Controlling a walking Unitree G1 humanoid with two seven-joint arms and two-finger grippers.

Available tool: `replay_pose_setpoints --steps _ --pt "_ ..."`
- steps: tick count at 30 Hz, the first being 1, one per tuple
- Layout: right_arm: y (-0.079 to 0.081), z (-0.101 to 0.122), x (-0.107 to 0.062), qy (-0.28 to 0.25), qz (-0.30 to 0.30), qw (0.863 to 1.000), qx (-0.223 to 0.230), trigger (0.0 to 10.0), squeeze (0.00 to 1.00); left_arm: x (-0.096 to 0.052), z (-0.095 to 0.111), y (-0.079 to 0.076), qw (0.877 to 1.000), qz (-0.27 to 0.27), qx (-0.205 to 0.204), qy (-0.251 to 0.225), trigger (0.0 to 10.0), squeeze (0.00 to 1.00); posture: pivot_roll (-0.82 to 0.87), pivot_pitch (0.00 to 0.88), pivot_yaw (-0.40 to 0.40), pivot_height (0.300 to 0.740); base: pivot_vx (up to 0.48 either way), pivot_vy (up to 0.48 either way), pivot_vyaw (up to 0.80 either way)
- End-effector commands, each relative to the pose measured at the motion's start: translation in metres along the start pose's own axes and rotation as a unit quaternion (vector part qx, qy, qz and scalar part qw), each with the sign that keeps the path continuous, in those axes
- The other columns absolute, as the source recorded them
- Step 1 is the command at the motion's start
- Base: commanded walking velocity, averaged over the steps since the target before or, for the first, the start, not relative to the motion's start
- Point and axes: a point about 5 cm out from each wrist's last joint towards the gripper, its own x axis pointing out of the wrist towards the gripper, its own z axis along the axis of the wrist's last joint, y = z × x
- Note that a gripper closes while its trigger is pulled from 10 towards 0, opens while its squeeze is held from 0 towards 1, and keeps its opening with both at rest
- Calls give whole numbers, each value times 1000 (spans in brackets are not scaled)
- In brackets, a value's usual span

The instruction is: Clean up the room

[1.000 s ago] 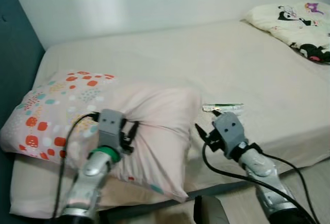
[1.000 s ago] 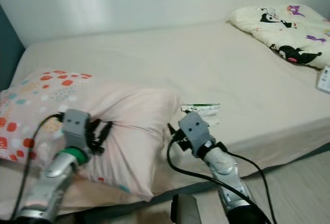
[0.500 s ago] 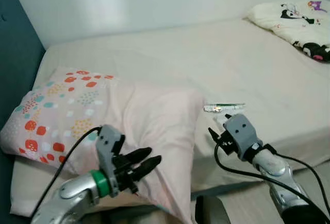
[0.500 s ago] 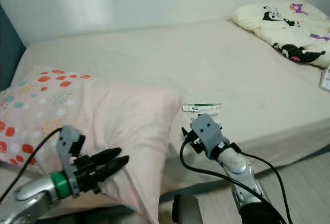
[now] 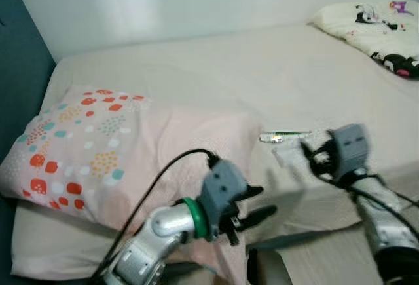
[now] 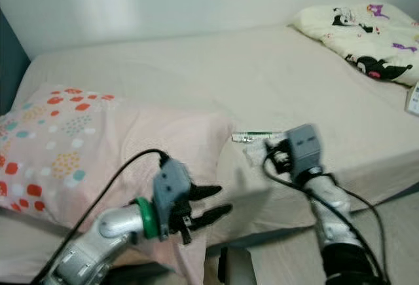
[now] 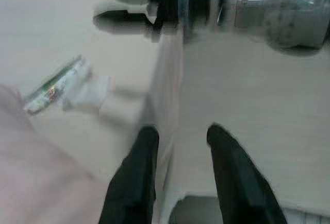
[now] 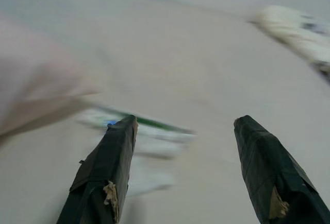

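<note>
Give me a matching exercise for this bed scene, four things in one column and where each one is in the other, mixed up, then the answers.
1. spotted pillow
2. cartoon blanket
3. green wrapper
4. left gripper

A. far right corner of the bed
B. middle of the mattress, ahead of the right gripper
C. near edge of the bed, by the pillow's corner
D. left end of the bed

Pairs: 1-D, 2-A, 3-B, 4-C

Pale pink pillow (image 5: 124, 147) dotted red, orange and teal, cream bed sheet (image 5: 216, 75), green-striped wrapper (image 5: 285, 136) ahead of the right jaws.
</note>
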Motion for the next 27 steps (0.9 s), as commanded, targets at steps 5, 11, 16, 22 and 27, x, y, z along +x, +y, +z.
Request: replay_pose_setpoints --steps 5,11,16,22,27 --pt "-17 0 -5 4 -47 999 4 10000 0 11 -42 -5 990 31 50 130 10000 0 -212 52 106 515 0 0 0" --pt "-7 -1 -5 1 -33 999 11 10000 0 -8 -82 15 964 98 68 237 10000 0 -201 64 109 515 0 0 0" --pt "14 -7 -3 5 -6 1000 29 10000 0 -59 -104 53 927 226 30 298 10000 0 -180 77 112 515 0 0 0" --pt "33 -12 -4 8 19 999 40 10000 0 -107 -104 82 894 301 47 329 10000 0 -156 85 120 515 0 0 0" --pt "48 -15 -4 13 40 998 45 10000 0 -142 -92 96 886 284 95 354 10000 0 -137 82 117 515 0 0 0"
